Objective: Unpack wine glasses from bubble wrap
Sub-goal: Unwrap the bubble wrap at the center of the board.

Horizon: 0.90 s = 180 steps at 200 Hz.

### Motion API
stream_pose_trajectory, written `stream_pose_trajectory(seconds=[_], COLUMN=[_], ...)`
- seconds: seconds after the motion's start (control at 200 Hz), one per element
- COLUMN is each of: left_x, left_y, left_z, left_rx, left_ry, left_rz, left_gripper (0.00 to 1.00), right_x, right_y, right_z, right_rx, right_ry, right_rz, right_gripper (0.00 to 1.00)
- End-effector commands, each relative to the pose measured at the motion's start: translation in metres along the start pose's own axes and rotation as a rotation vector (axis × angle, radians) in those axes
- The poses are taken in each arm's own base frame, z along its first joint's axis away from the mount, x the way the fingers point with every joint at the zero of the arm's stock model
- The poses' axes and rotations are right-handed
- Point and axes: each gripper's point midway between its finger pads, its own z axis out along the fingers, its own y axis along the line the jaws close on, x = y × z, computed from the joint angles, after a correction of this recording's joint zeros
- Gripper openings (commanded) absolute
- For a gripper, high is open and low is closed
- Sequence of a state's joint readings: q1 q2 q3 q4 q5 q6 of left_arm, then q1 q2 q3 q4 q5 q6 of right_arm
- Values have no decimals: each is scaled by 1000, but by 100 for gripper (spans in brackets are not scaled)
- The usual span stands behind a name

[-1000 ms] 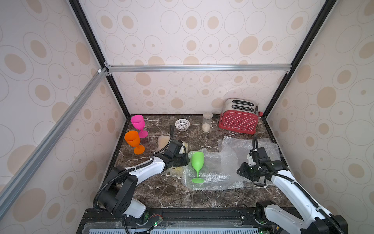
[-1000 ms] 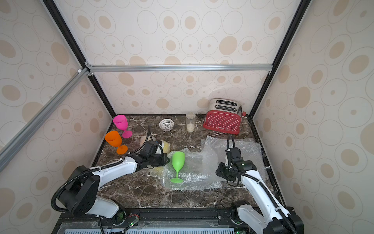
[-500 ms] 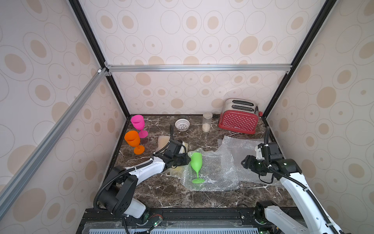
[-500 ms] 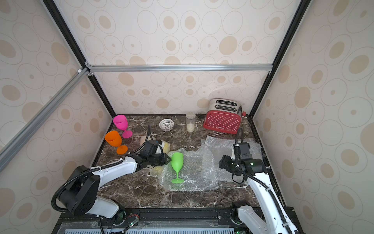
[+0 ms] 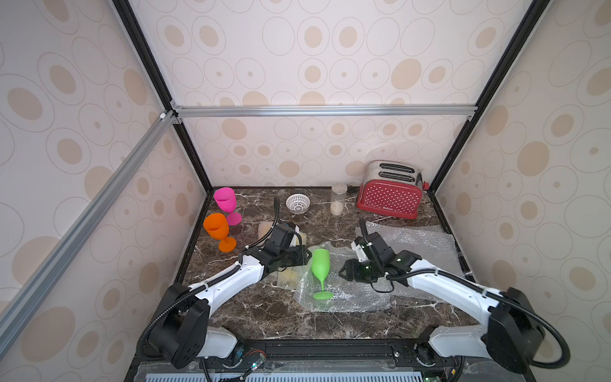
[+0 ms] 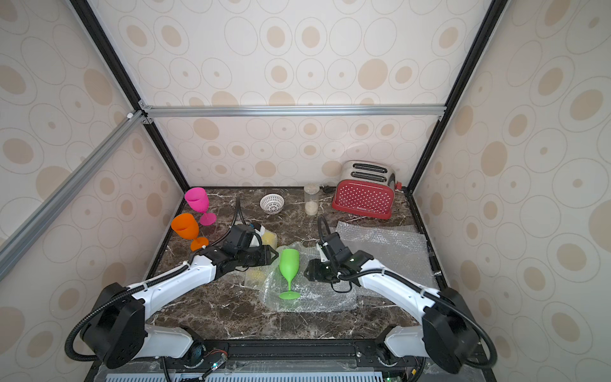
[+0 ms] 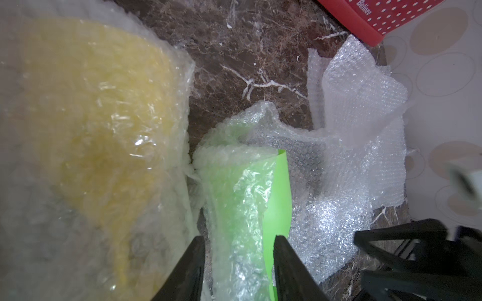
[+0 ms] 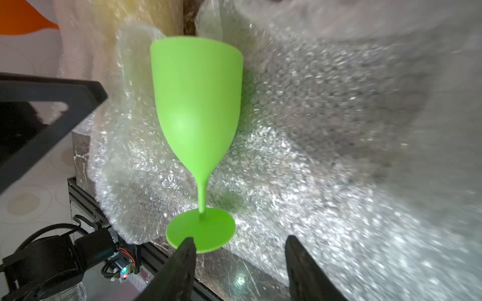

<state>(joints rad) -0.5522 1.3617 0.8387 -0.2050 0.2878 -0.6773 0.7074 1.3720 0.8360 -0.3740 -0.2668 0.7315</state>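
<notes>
Goblet [image 5: 320,266] of smooth green plastic lies on crinkled bubble wrap [image 5: 352,294].

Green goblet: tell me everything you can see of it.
The green goblet is opaque, matte and plastic-looking, with a tall tapered bowl, thin stem and round flat foot. It lies on its side on a crumpled bubble wrap sheet, mouth toward the back wall. A wrap flap drapes one side of the bowl. The left gripper straddles the bowl, jaws apart, contact unclear. The right gripper is open beside it.
</notes>
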Motion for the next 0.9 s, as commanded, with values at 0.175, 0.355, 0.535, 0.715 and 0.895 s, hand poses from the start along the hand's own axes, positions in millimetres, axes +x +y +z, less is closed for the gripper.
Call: stream_pose_trajectory(seconds=[0.175, 0.355, 0.535, 0.715, 0.895], left_x=[6, 15, 24, 27, 29], left_y=[1, 1, 4, 10, 13], left_z=[-4, 5, 14, 18, 20], left_rx=[27, 52, 50, 24, 16], left_ry=[-10, 11, 36, 41, 49], left_rz=[11, 4, -5, -14, -19], left_gripper=[44, 44, 38, 32, 32], right_x=[15, 22, 27, 33, 42], right_y=[34, 36, 29, 16, 12], right_z=[60, 79, 83, 62, 41], right_rx=[-63, -60, -32, 21, 14], right_ry=[93, 120, 137, 132, 133], right_rz=[-3, -9, -17, -32, -28], right_gripper=[51, 42, 22, 8, 6])
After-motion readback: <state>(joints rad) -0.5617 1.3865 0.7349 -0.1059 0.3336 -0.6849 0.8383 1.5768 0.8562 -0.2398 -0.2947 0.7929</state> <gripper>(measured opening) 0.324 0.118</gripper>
